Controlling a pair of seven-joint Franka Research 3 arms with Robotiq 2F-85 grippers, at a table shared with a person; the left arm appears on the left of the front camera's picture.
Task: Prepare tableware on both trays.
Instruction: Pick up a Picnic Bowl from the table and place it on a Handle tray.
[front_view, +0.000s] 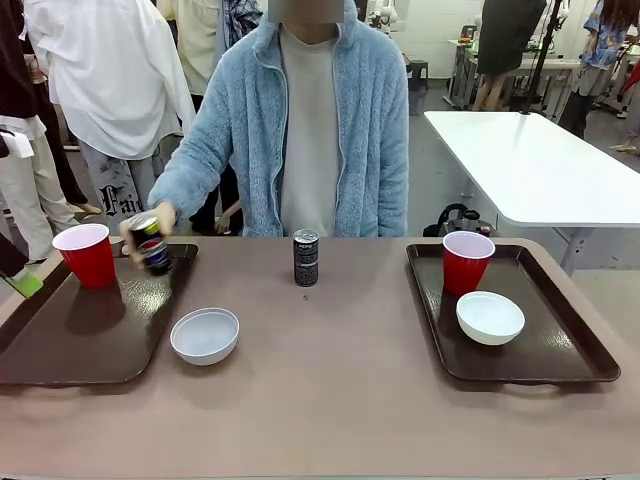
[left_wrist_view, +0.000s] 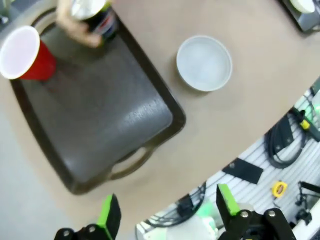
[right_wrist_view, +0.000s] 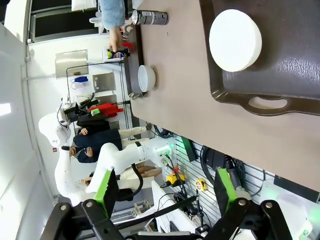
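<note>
On the left tray (front_view: 70, 345) a red cup (front_view: 86, 255) stands at the far left. A person's hand (front_view: 160, 215) holds a dark can (front_view: 150, 243), tilted, over that tray's far right corner. A white bowl (front_view: 205, 335) sits on the table just right of this tray. A second can (front_view: 306, 257) stands upright mid-table. The right tray (front_view: 560, 350) carries a red cup (front_view: 467, 261) and a white bowl (front_view: 490, 317). My left gripper (left_wrist_view: 167, 210) hangs open above the left tray's (left_wrist_view: 100, 110) near edge. My right gripper (right_wrist_view: 165, 187) is open, off the right tray's (right_wrist_view: 300, 75) handle end.
One green pad (front_view: 26, 284) of the left gripper shows at the picture's left edge. The person stands at the far side, behind the middle can. A white bowl and the middle can stand between the trays. A white table (front_view: 530, 160) stands behind at the right.
</note>
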